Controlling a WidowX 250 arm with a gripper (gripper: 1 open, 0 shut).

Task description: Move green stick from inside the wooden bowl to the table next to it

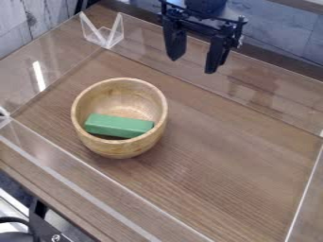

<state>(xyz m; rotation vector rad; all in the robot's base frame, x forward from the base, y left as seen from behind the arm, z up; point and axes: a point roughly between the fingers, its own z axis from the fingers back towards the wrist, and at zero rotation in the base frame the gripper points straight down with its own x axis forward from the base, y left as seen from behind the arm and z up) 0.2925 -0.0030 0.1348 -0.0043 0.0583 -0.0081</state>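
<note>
A black two-fingered robot gripper (202, 49) hangs at the top of the view, pointing straight down, fingers spread wide w/ nothing between them: released, empty. It sits high above the table and well apart from the bowl, towards the back wall, so it blocks none of the view into the bowl; likely a start pose before reaching in.

Below and to the left, near the front-left of the surface, stands a round light-tan wooden bowl (120, 140) w/ thick walls and visible grain. Inside it, lying flat on the bowl's floor, is the small bright green rectangular stick (119, 125), long axis running roughly left-right, tipped slightly. It rests low, ringed by the rim, so a grab probably has to come from straight above, which fits the downward-pointing fingers.

The dark brown wood-grain table (228, 161) has broad bare area to the right of the bowl, a likely drop spot. Clear plastic walls (32, 90) edge the table, prob. to keep things from sliding off. A small clear plastic stand (104, 33) sits at the back left corner.

Task not yet begun: stick is in the bowl.
</note>
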